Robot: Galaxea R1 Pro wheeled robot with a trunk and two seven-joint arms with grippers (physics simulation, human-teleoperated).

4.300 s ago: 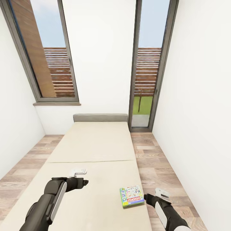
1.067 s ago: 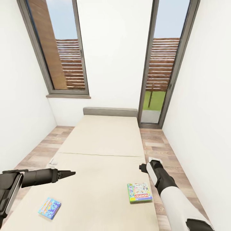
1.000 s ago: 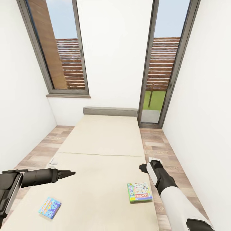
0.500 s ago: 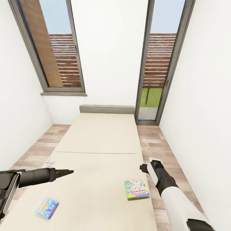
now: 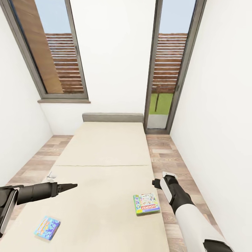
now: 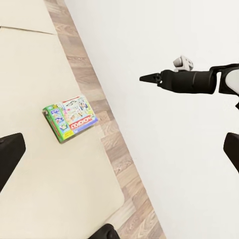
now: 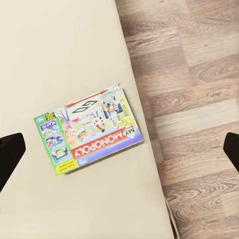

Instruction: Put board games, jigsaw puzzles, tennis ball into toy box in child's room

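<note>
from the head view, the monopoly box (image 5: 146, 203) lies flat near the bed's (image 5: 105, 154) right edge and the small blue game (image 5: 47, 228) near its left, both arms raised over them. the left wrist view shows the right gripper (image 6: 149, 78), open and empty. the right wrist view looks down on the monopoly box; next comes lowering onto it, i'd judge, and the left gripper (image 5: 71, 186) looks open and empty too.

Two board games (image 5: 146, 203) (image 5: 47, 228) lie well apart on the bed (image 5: 105, 154).
</note>
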